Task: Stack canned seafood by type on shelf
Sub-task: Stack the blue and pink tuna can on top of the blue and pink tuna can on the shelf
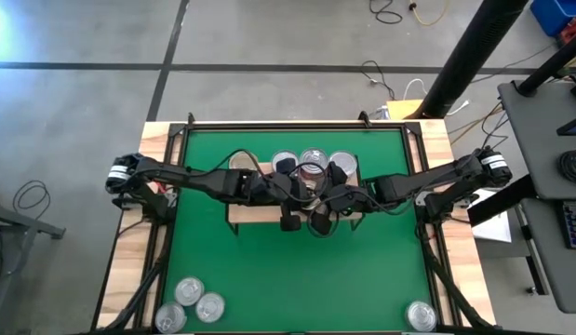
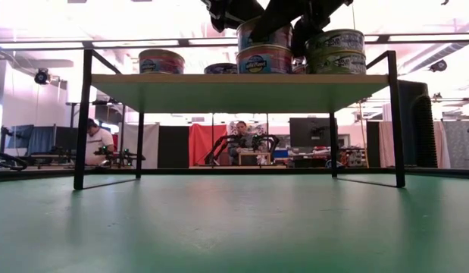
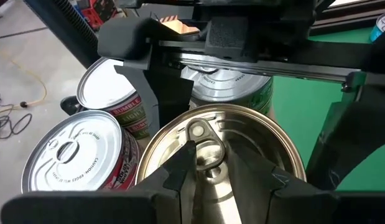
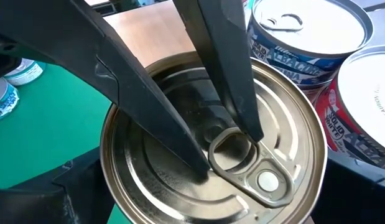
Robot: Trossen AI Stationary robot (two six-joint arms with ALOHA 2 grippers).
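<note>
A gold tin [image 4: 214,149] fills the middle, its ringed lid up and its pull tab [image 4: 245,165] toward the near rim. Two dark fingers [image 4: 226,68] of the other arm's pincer reach down onto the lid, their tips meeting at the tab's ring, one tip at each side of it. Two more tins stand just beside it, one with a blue label [image 4: 310,34] and one with a red label [image 4: 363,102]; the shelf's light wood [image 4: 152,31] and the green mat [image 4: 37,124] show behind.

Gold-toned tin [image 3: 220,165]: near rim cut off at picture edge, lid partly hidden by left gripper's fingers [image 3: 180,174]. Low view: gripper tops cropped.
</note>
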